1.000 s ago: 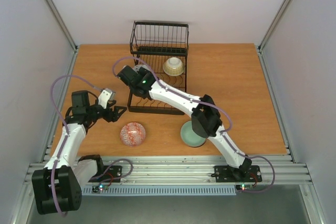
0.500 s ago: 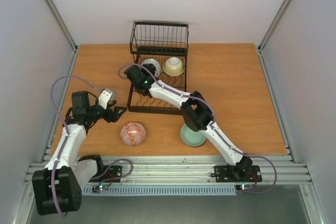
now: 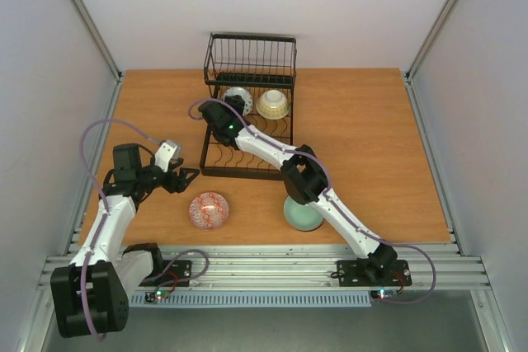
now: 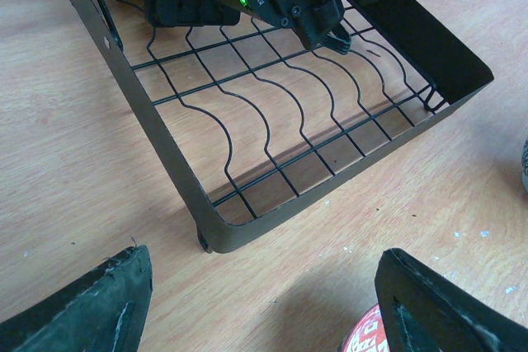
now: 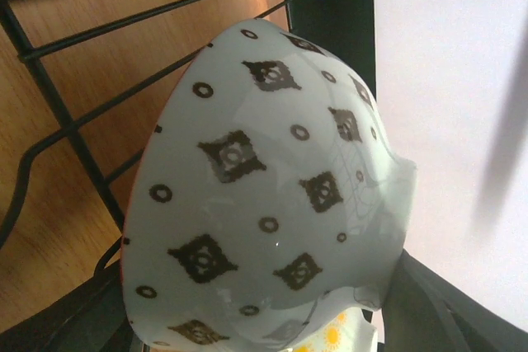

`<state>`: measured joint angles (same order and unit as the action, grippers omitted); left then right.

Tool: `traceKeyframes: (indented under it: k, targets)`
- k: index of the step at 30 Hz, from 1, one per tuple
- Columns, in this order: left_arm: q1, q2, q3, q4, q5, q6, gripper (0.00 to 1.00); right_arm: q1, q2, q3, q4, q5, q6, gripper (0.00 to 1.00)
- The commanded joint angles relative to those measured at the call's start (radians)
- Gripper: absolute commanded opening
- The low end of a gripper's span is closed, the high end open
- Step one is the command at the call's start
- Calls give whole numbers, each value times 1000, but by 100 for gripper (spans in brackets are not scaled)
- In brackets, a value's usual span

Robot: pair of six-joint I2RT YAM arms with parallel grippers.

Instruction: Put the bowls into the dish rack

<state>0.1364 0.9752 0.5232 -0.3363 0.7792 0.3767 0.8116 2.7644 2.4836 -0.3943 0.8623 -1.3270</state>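
Pale walls close in a wooden table (image 3: 363, 138), and toward its far side stands the dish rack (image 3: 239, 174), a black wire frame with wavy dividers and a taller basket at its back end. We count two bowls in it, side by side just in front of the basket: a cream bowl (image 3: 273, 104) on the right and a patterned bowl (image 3: 238, 98) on the left. The right wrist view shows us the patterned bowl up close, white with dark diamonds and small rings, tipped on its side over the rack's wires. The right gripper (image 3: 234, 106) reaches across the rack from the near side, and its fingers (image 5: 74, 323) sit wide on either side of that bowl, clamped against it. Two more bowls lie on the table outside the rack, near its front edge: a red bowl (image 3: 208, 210) to the left and a green bowl (image 3: 299, 217) to the right, which we see partly hidden under the right arm. The left gripper (image 3: 183, 177) hangs just beside the rack's near left corner and close to the red bowl, its fingers (image 4: 91, 307) wide apart with nothing between them.
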Motion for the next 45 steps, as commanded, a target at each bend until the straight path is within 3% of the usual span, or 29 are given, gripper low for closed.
traceKeyframes:
  k: [1, 9, 11, 12, 28, 35, 41, 45]
  targets:
    - [6, 6, -15, 49, 15, 28, 75, -23, 7, 40, 8, 37, -4, 20]
    - [6, 4, -16, 50, 15, 31, 75, -25, -2, 38, -86, 15, 57, 63]
    - [6, 2, -17, 50, 15, 33, 74, -25, -13, 38, -127, -2, 99, 89]
    - [5, 1, -19, 48, 14, 35, 75, -25, -20, 34, -145, -14, 122, 97]
    - [6, -7, -23, 47, 12, 43, 74, -18, -197, -181, -222, -151, 308, 99]
    - [6, -5, -23, 47, 14, 45, 74, 29, -422, -375, -275, -229, 500, 99]
    - [6, 6, -22, 45, 20, 47, 74, 90, -643, -517, -407, -319, 748, 87]
    - [5, 11, -19, 44, 18, 47, 74, 106, -788, -673, -399, -514, 916, 76]
